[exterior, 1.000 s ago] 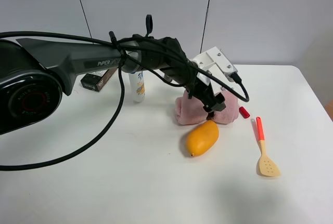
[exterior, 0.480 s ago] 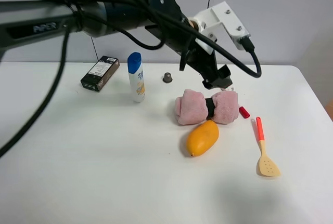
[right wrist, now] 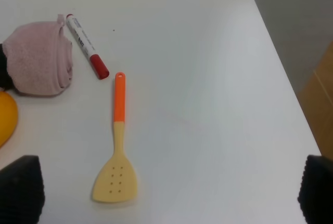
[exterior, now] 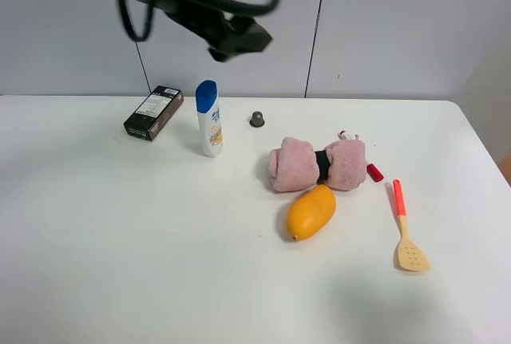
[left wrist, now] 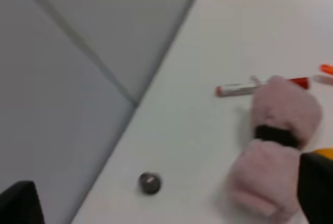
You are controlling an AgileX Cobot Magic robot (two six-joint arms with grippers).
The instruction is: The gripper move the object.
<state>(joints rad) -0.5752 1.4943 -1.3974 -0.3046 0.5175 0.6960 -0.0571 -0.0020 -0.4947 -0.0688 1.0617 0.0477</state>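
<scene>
A pink rolled towel (exterior: 316, 164) with a black band lies on the white table (exterior: 120, 240), touching a yellow mango (exterior: 310, 212) in front of it. It also shows in the left wrist view (left wrist: 276, 146) and the right wrist view (right wrist: 36, 60). My left gripper (left wrist: 166, 203) is open and empty, high above the table's back; its dark end shows at the top of the exterior view (exterior: 238, 39). My right gripper (right wrist: 169, 190) is open and empty, above the right part of the table near a spatula (right wrist: 117, 146).
A shampoo bottle (exterior: 209, 118), a black box (exterior: 153, 112) and a small grey cap (exterior: 257, 119) stand at the back. A red marker (exterior: 373, 172) lies right of the towel. The orange-handled spatula (exterior: 406, 228) lies near the right edge.
My left arm has lifted away from the pink towel and swung up and to the left. The towel stays on the table, uncovered.
</scene>
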